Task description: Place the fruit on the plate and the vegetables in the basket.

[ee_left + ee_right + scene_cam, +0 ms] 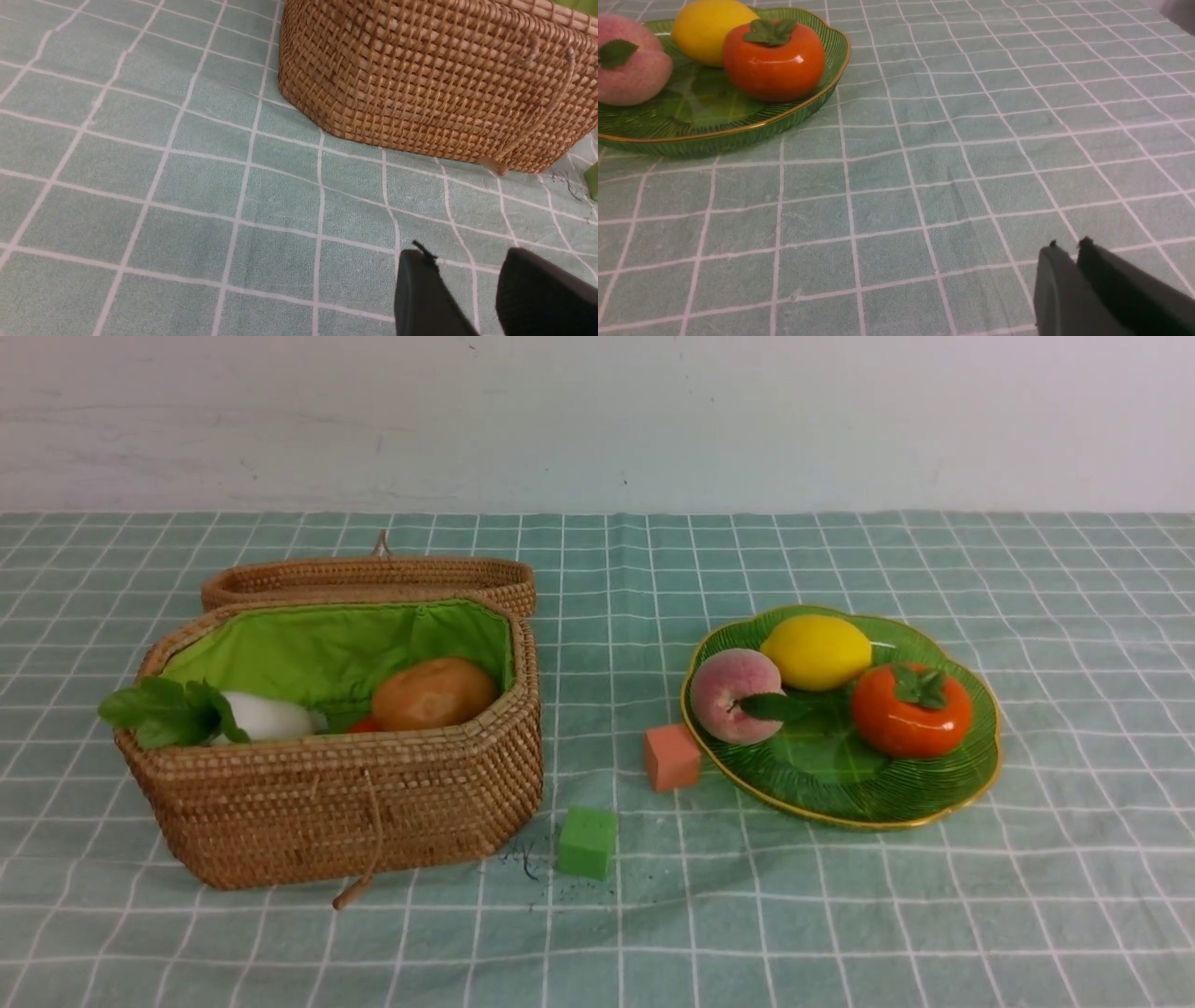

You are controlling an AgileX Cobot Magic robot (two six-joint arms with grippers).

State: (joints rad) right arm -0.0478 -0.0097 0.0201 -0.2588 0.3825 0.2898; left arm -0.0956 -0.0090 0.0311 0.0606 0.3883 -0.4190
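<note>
Nearest: small green foam cube (pixel 587 841) on checked surface (pixel 840 915).
Left tool (pixel 467 275): parted, empty.
Right tool (pixel 1066 252): nearly clenched, empty.
Risk: pink peach (pixel 735 695) at green glass plate's (pixel 971 775) rim could roll off if nudged.

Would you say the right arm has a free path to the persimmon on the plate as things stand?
Probably yes: the persimmon sits at the near edge of the plate, only bare cloth lies between it and the right pincer, and nothing covers it from above.
</note>
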